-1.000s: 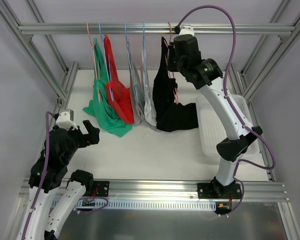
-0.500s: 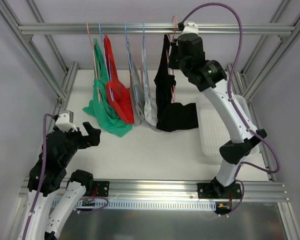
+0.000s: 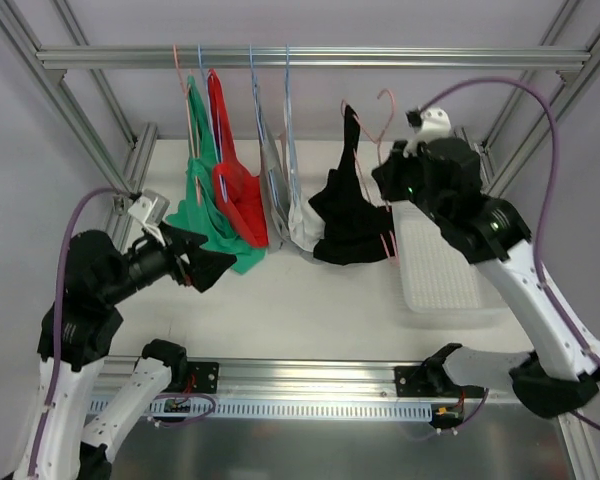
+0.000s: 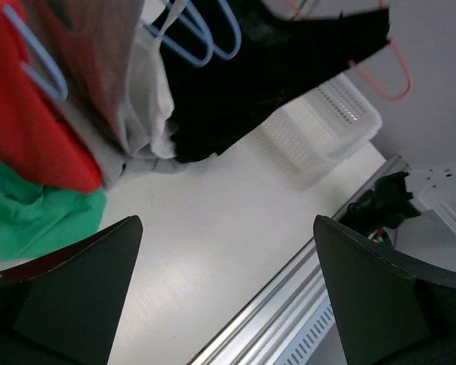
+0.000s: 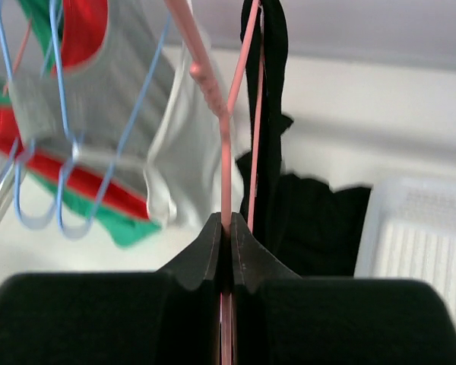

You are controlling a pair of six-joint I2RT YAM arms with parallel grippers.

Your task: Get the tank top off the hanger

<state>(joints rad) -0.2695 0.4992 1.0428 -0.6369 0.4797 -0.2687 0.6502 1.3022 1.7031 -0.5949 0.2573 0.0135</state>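
Seen from above, the right gripper [image 3: 388,188] is pinching the pink hanger [image 3: 384,101] and holding it away from the rail [image 3: 280,57]. The black tank top [image 3: 348,215] is hanging on it above the table [image 3: 310,300], just beside the white basket [image 3: 450,285], which is holding nothing visible. The left gripper [image 3: 206,258] is standing spread, well apart from the garment. To do this step well, the right arm is likely needing to hold the hanger steady and high while the left takes a strap or hem and draws the fabric off one shoulder at a time. In the left wrist view, the gripper is gaping wide, the tank top [image 4: 266,68] is hanging ahead, and the basket [image 4: 327,125] is showing bare mesh. In the right wrist view, the gripper is pressing together on the hanger's wire [image 5: 225,190], the tank top's strap [image 5: 272,91] is hanging just beside it, and the basket's visible corner [image 5: 418,236] is lying empty.
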